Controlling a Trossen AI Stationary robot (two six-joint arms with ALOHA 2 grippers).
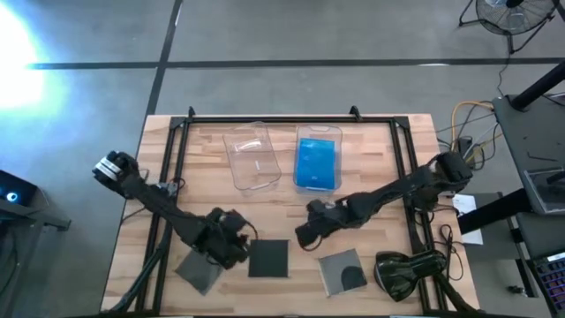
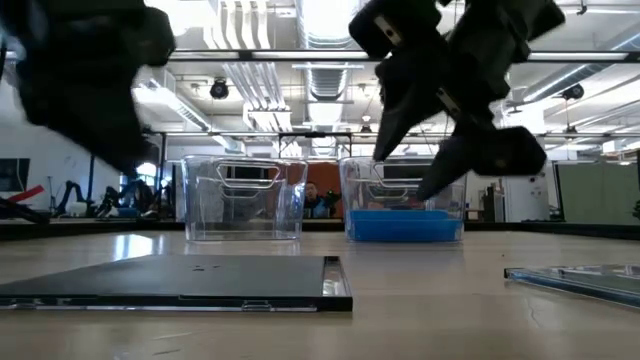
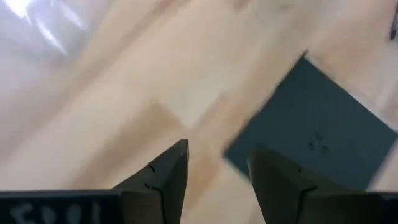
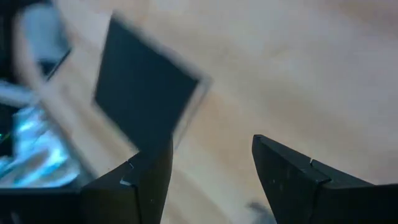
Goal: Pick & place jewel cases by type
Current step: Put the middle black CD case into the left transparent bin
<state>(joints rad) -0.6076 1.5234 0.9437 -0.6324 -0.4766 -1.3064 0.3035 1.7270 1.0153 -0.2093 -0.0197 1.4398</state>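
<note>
Three dark jewel cases lie flat on the wooden table near its front: one in the middle [image 1: 268, 258], one at the left [image 1: 201, 269] partly under my left arm, one at the right [image 1: 342, 272]. Blue jewel cases lie in the right clear bin [image 1: 318, 163]. My left gripper [image 1: 237, 244] hovers open just left of the middle case [image 3: 317, 137], touching nothing. My right gripper [image 1: 307, 233] hangs open above the table to that case's right, with the case [image 4: 143, 87] ahead of its fingers [image 2: 395, 130].
An empty clear bin [image 1: 252, 157] stands left of the one with blue cases. A bulky black curved device [image 1: 406, 272] sits at the front right corner. A black frame [image 1: 291, 117] borders the table. Bare wood lies between the bins and the cases.
</note>
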